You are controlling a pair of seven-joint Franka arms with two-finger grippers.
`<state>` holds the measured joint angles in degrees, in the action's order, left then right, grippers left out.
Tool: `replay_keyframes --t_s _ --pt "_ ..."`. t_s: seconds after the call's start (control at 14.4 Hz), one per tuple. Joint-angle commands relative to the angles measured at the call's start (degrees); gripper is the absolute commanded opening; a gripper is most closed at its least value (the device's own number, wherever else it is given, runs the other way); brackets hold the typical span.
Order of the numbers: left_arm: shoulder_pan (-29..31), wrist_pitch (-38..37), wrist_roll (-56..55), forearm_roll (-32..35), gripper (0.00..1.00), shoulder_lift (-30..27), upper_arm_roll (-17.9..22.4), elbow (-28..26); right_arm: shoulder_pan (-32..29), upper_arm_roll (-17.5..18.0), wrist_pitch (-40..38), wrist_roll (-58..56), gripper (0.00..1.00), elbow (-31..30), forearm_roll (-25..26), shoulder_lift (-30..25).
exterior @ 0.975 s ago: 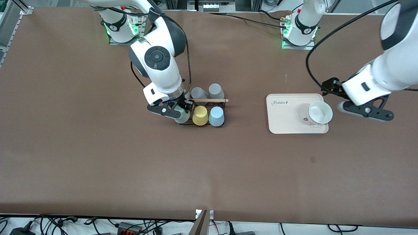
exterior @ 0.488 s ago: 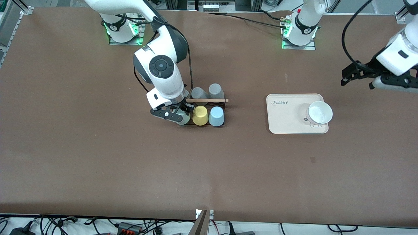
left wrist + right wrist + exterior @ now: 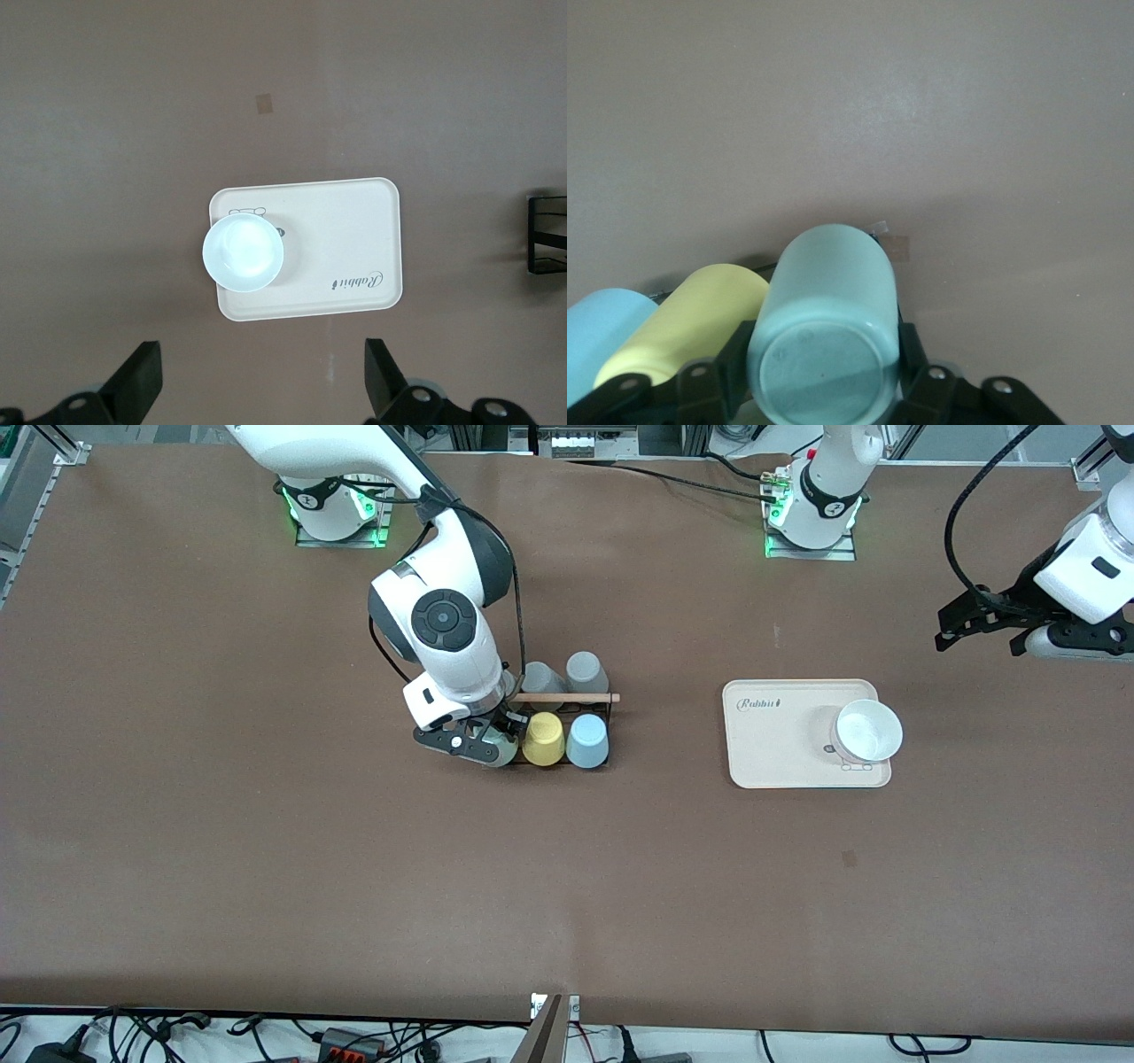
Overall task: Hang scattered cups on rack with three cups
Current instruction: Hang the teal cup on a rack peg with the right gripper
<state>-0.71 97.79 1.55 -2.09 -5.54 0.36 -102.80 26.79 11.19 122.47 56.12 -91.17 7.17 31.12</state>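
My right gripper (image 3: 494,746) is shut on the pale mint green cup (image 3: 505,752), held upside down at the rack's (image 3: 567,698) end toward the right arm, close beside the yellow cup (image 3: 543,739). In the right wrist view the mint cup (image 3: 828,328) sits between my gripper's (image 3: 824,363) fingers, its base toward the camera. The light blue cup (image 3: 587,741) is upside down on the rack beside the yellow one. My left gripper (image 3: 992,633) is open and empty, up in the air at the left arm's end of the table.
Two grey cups (image 3: 586,670) (image 3: 538,679) sit upside down on the rack's row farther from the front camera. A beige tray (image 3: 771,753) with a white bowl (image 3: 869,731) lies toward the left arm's end; the left wrist view shows the tray (image 3: 354,230).
My right gripper has moved the mint cup lower at the rack. My left arm has drawn away from the tray, then nearly stopped.
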Motion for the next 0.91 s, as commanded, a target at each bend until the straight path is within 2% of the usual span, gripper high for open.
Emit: replay_keyframes --t_s 0.0,0.35,0.56,0.7,0.84 --pt "-0.79 0.12 0.64 1.38 1.0 0.44 1.05 0.49 0.1 0.06 0.31 1.53 1.0 0.64 1.18 0.53" --pt "-0.79 0.29 0.64 1.47 1.0 1.75 0.87 1.37 -0.25 -0.02 -0.04 0.58 1.0 0.73 1.1 -0.17" --pt "-0.88 -0.23 0.03 1.38 1.0 1.85 0.34 2.86 -1.91 -0.02 -3.1 -0.13 1.0 0.73 0.4 -4.2" --pt "-1.05 -4.61 -0.14 1.47 1.0 1.4 -0.27 3.56 -4.72 -0.02 -7.31 -2.49 1.0 0.73 0.04 -8.15" --pt "-0.7 -8.65 0.03 1.38 1.0 1.4 0.78 6.02 -8.75 0.06 -12.41 -7.58 1.0 0.64 -1.18 -12.46"
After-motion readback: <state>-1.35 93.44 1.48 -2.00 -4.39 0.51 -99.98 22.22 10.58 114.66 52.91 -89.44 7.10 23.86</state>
